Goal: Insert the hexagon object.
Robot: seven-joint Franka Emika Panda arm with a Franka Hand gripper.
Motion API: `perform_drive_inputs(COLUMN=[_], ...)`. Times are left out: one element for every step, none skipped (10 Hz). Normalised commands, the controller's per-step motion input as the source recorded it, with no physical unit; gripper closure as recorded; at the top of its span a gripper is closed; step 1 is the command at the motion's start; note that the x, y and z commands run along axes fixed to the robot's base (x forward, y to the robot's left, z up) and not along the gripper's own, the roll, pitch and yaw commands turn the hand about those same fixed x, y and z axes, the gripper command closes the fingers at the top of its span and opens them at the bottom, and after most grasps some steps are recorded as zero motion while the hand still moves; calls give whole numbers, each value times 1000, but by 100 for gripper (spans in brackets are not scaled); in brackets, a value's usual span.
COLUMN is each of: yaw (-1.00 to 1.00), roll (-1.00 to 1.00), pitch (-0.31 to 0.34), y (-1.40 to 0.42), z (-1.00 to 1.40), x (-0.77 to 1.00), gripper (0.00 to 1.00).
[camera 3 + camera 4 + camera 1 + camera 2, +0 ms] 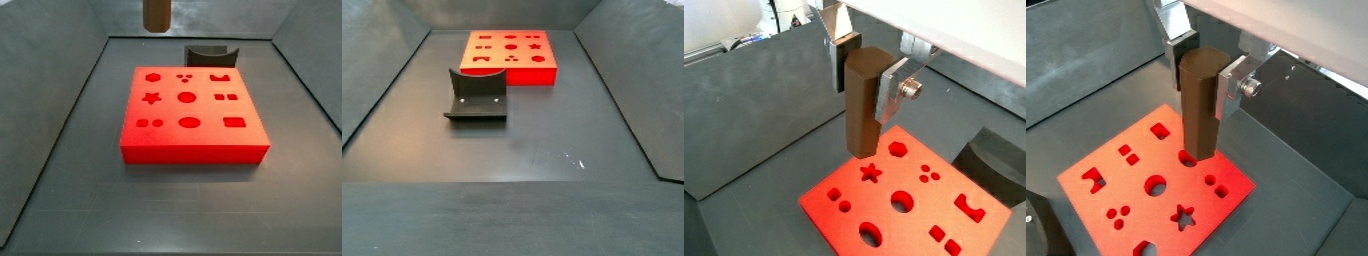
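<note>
Dark floor carries one red block [194, 112] and one fixture [477, 96]; above, the gripper [869, 75] clamps one hexagon object [863, 105].

There is one gripper [863, 62], up above the red block, and it has two silver fingers [893, 82]. Between them is one brown peg [863, 105], long and thin; both wrist views show it, and its lower end shows at the top of a side view.

There is one red block [195, 141] on the dark counter [529, 150]. It has many shaped holes cut in its top. In a side view I count nine cutout shapes, and one is a star hole [152, 98].

There is one dark grey curved block [477, 95].
</note>
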Motion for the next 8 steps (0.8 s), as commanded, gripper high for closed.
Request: perform_drive_inputs(yaw=[0,-74,-137,-154,-160,-57,0,-80], roll=[-70,-381,-417,-426,-419,-370,-204,331], pitch=[-3,-133,-189,-213,-219,-197,-91,10], y=[271,557,557,529,531,674,791,371], z=[-149,-337,-226,-194,-186,-271,-397,-489], x=[34,223,217,234,243,246,217,63], gripper=[100,100,100,100,100,100,100,100])
